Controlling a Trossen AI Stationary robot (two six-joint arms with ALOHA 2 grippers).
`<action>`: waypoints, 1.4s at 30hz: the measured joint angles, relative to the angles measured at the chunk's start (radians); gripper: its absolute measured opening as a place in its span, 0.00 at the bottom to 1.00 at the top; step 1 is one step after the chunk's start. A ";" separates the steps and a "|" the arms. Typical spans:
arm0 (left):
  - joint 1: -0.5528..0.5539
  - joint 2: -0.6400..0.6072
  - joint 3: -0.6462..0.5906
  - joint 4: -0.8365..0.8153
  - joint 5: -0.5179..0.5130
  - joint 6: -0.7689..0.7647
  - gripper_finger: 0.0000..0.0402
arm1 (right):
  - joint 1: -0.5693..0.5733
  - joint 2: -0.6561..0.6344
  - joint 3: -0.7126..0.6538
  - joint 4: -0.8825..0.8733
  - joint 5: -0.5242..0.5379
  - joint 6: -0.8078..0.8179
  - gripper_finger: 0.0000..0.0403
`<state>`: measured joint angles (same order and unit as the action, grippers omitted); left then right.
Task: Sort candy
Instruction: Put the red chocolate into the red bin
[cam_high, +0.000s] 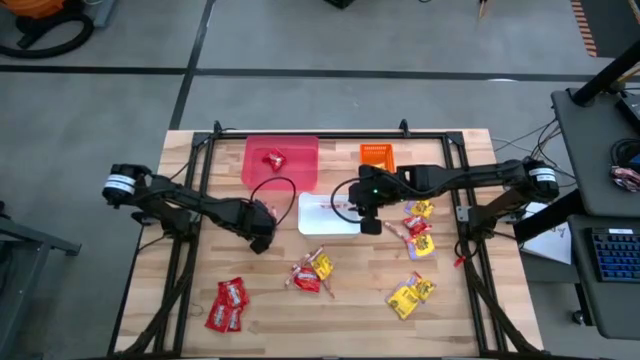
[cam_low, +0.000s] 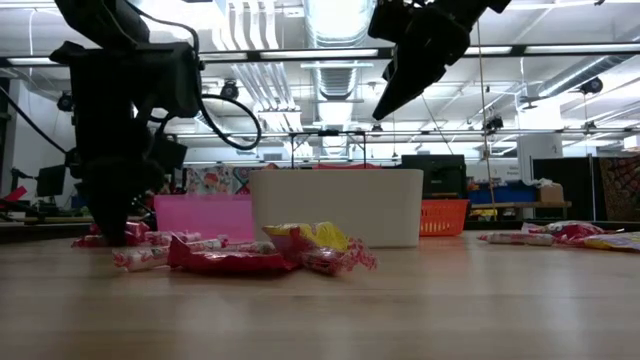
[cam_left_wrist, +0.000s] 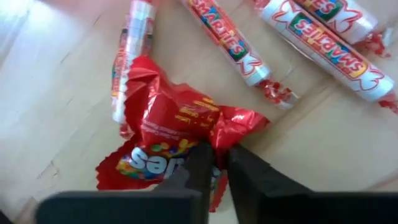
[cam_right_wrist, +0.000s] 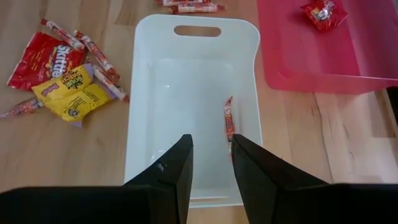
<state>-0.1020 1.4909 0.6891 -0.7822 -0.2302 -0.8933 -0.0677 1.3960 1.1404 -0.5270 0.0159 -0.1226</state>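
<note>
My left gripper (cam_high: 262, 228) is down at the table, left of the white bin (cam_high: 312, 228), and is shut on a shiny red packet (cam_left_wrist: 171, 134). Red-and-white sticks (cam_left_wrist: 227, 40) lie around the packet. My right gripper (cam_high: 368, 218) hangs above the white bin (cam_right_wrist: 149, 93), open and empty. It also shows high up in the low view (cam_low: 400, 85). One stick (cam_right_wrist: 228, 124) lies on the floor of the white bin. The pink-red bin (cam_high: 295, 175) holds one red packet (cam_high: 273, 158). My left gripper pinches a crumpled fold of the red packet's foil (cam_left_wrist: 210, 132) between its two fingers, at the packet's edge. The fingers come from above, pointing down at the table. The rest of the packet lies spread on the wood.
The orange bin (cam_high: 377, 155) stands at the back, right of the pink-red one. Red packets (cam_high: 228, 303) lie front left, a mixed heap (cam_high: 312, 272) in the middle, yellow packets (cam_high: 410, 295) front right, and more candy (cam_high: 418, 232) right of the white bin.
</note>
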 joint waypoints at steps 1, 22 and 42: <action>0.000 -0.003 -0.001 0.000 0.002 -0.003 0.02 | 0.003 0.000 0.000 0.000 0.000 0.000 0.26; -0.003 -0.380 0.166 -0.092 -0.021 0.197 0.00 | 0.011 0.000 0.000 -0.131 0.000 0.063 0.26; 0.564 -0.140 0.345 0.064 -0.016 0.940 0.00 | 0.027 -0.022 -0.001 -0.233 0.002 0.100 0.26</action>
<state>0.4621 1.3514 1.0340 -0.7179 -0.2457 0.0471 -0.0410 1.3740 1.1397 -0.7597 0.0177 -0.0222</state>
